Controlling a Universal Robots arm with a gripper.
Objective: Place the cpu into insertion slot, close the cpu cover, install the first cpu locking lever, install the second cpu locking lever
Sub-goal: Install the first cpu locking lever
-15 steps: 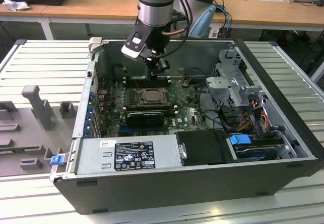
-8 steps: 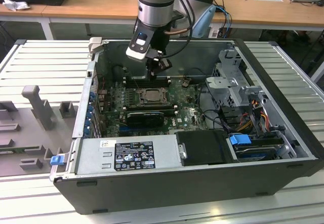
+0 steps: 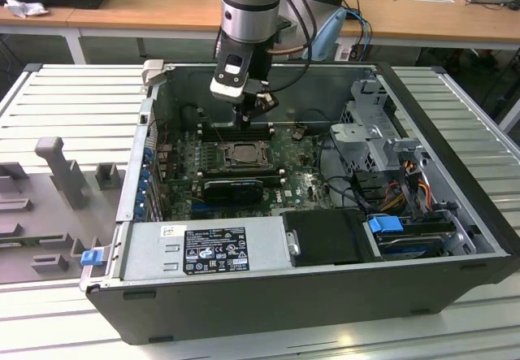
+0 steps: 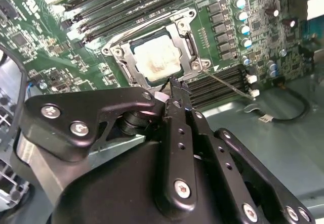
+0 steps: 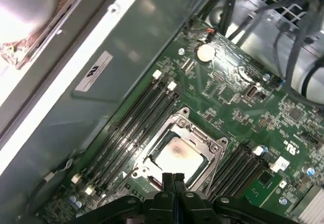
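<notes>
The cpu [image 4: 157, 62] [image 5: 177, 155], a silver-grey square with a smudged top, lies flat in the insertion slot [image 3: 244, 155] on the green board. The cpu cover [image 4: 121, 64] [image 5: 212, 148] lies down around it as a metal frame. A thin locking lever [image 4: 225, 85] slants away from the socket's corner over the memory slots. My gripper [image 4: 174, 85] [image 5: 172, 177] [image 3: 248, 120] hovers just off the socket's edge. Its black fingertips are pressed together, shut, with nothing between them.
The board sits deep in an open computer case [image 3: 455, 173]. Long black memory slots [image 5: 129, 128] flank the socket on both sides. A drive cage with cables [image 3: 382, 145] stands at the exterior view's right, and a power supply [image 3: 203, 250] fills the front.
</notes>
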